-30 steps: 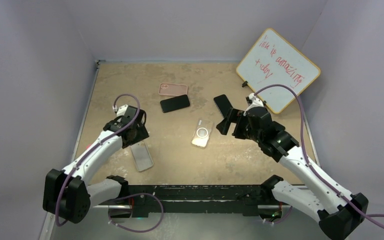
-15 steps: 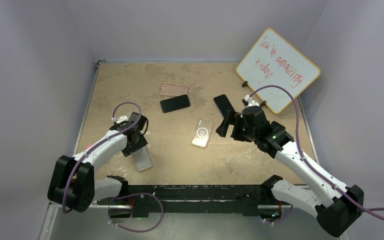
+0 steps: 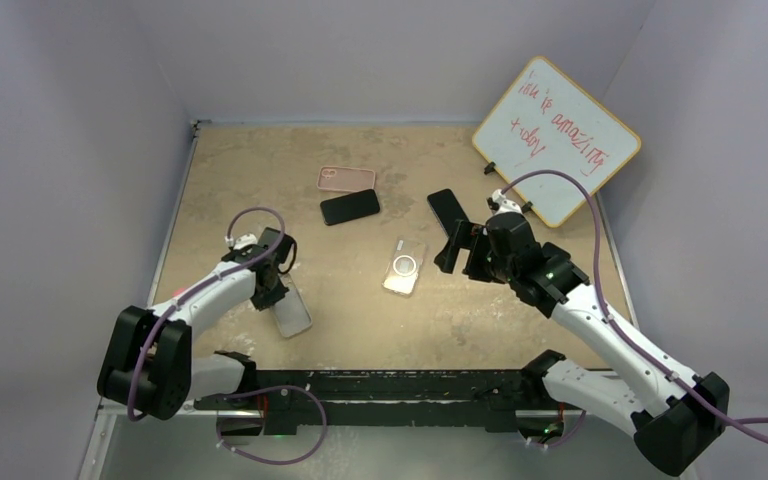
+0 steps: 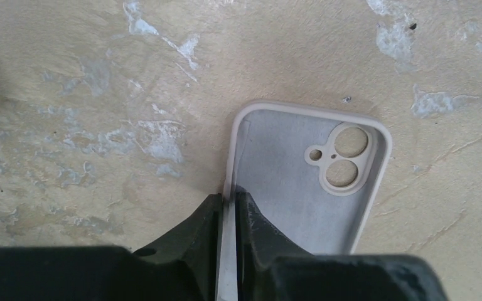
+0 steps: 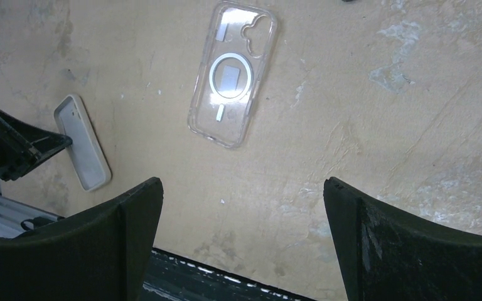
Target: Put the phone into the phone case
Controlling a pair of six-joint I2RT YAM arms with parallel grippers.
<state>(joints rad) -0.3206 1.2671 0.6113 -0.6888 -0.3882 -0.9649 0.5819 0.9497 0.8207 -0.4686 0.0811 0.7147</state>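
**Left side lowered and pinching a rim**

Since the frame a second ago my left claw (image 4: 228, 207) has pulled back toward my base and come down on the grey case (image 4: 301, 182). That case has turned a little on the table (image 3: 230, 170). My right claw (image 5: 241, 188) has hardly shifted.

My left claw is closed on the grey case's long left wall, one finger inside the shell and one outside. The shell faces open side up with its camera cut-outs at the far end, and nothing lies in it. It sits at the near left of the table.

My right claw is spread wide and grips nothing. It hangs above the table just right of the clear case (image 5: 232, 74), which lies flat with a white ring at its middle and holds no phone.

The black phone (image 3: 350, 207) lies farther back, well apart from both claws and just in front of the pink case (image 3: 346, 178). I cannot tell which face of the pink case is up. A second black phone (image 3: 446, 208) lies just beyond my right claw, near the whiteboard (image 3: 557, 140), partly hidden by it.
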